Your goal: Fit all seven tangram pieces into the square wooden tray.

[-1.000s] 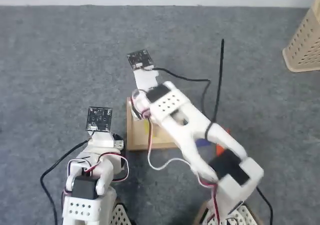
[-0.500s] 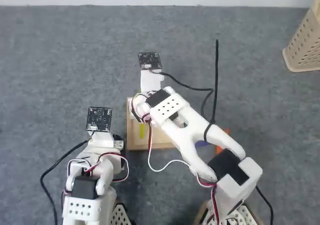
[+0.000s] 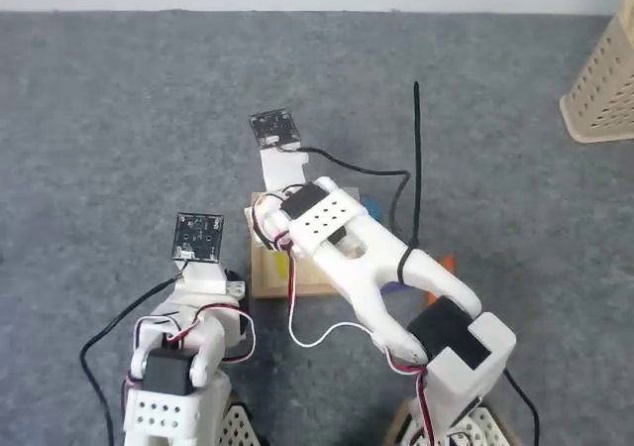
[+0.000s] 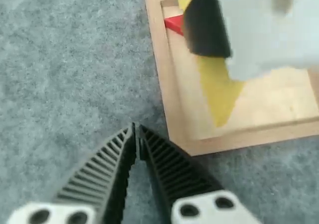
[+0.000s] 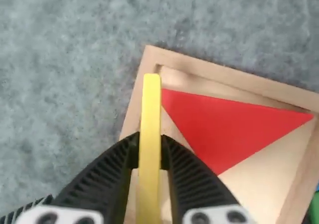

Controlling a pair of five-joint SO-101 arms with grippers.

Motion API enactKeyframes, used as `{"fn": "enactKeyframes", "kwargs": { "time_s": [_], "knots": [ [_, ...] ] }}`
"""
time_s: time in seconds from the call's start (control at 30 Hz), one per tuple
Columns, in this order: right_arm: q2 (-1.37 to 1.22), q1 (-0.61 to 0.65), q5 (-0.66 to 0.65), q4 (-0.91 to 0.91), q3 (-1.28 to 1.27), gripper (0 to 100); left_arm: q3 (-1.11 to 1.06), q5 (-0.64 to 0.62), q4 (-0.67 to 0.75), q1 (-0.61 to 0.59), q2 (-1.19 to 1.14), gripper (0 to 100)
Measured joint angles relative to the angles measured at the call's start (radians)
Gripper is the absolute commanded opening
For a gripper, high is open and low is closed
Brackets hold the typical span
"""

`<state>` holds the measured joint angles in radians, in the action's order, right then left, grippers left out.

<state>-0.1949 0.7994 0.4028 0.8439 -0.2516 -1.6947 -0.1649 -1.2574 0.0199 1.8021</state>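
Note:
The square wooden tray (image 5: 199, 67) lies on the grey carpet, and a red triangle (image 5: 219, 129) lies flat inside it against one rim. My right gripper (image 5: 149, 147) is shut on a yellow triangle (image 5: 150, 109), which stands on edge over the tray's corner beside the red piece. In the left wrist view, the yellow triangle (image 4: 219, 92) slants down onto the tray floor (image 4: 279, 99) under the right arm (image 4: 249, 30). My left gripper (image 4: 135, 130) is shut and empty, low over the carpet just outside the tray's rim (image 4: 172, 99).
From above, the right arm (image 3: 357, 248) covers most of the tray (image 3: 265, 279). A blue piece (image 3: 374, 208), an orange piece (image 3: 446, 265) and a purple piece (image 3: 396, 287) lie on the carpet beside it. A beige basket (image 3: 604, 79) stands at the far right.
The right arm's wrist swung right over the tray, then back left, still holding the yellow triangle. The left arm has stayed still.

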Motion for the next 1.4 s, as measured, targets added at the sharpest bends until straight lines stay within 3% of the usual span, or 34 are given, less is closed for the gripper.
{"fn": "enactKeyframes", "kwargs": {
  "time_s": [0.37, 0.6, 0.8, 1.4],
  "knots": [
    [0.0, -0.003, -0.003, 0.002, 0.0, 17.3, 0.0, 0.0, 0.0, -0.003, 0.0, 1],
    [0.0, -0.089, -0.005, 0.074, 0.0, 17.1, 0.0, 0.0, 0.0, -0.002, 0.0, 1],
    [0.0, -0.127, -0.005, 0.112, 0.0, 6.6, 0.0, 0.0, 0.0, 0.0, 0.0, 1],
    [0.0, -0.226, -0.048, 0.055, 0.0, 5.9, 0.0, 0.0, 0.0, -0.002, 0.0, 1]
  ]
}}
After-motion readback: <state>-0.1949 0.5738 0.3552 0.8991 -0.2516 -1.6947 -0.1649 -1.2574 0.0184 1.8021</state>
